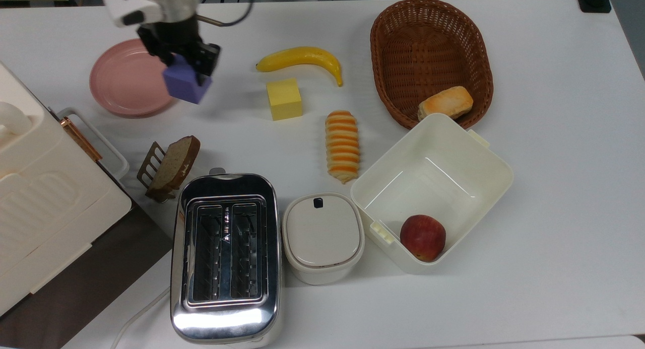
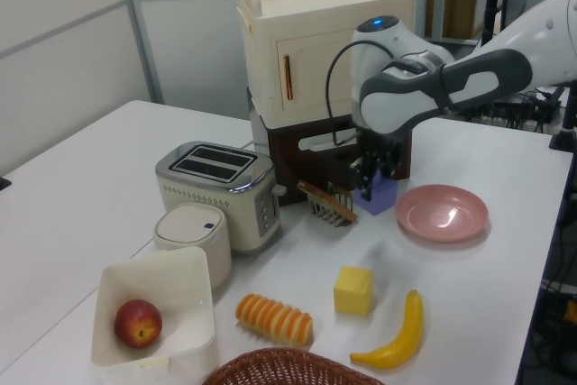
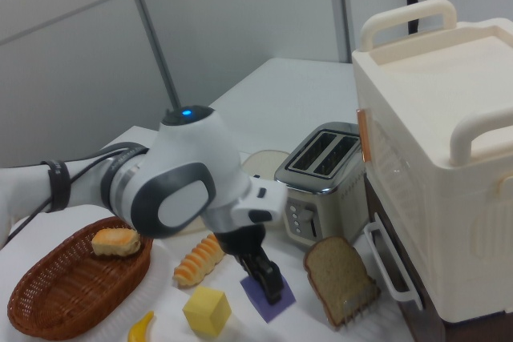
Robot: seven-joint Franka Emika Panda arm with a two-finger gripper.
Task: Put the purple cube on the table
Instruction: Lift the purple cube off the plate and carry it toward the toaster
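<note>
My gripper [image 1: 187, 69] is shut on the purple cube [image 1: 185, 86], a small blue-violet block held tilted well above the white table [image 1: 554, 188]. In the top view the cube hangs just past the right rim of the empty pink plate [image 1: 126, 79]. In the left view the gripper [image 2: 373, 179] holds the cube [image 2: 380, 197] to the left of the plate [image 2: 442, 214], just right of the bread rack. The right view has the cube [image 3: 258, 293] under the gripper [image 3: 269, 284], well above the table [image 3: 296, 94], next to the yellow cube [image 3: 207, 310].
A yellow cube [image 1: 284, 98] and a banana [image 1: 302, 58] lie to the top view's right of the gripper. A bread slice in a rack [image 1: 169, 166], a toaster [image 1: 225, 256] and a cream cabinet [image 1: 45, 198] stand nearer. A basket [image 1: 431, 52] and a white box [image 1: 433, 188] are further right.
</note>
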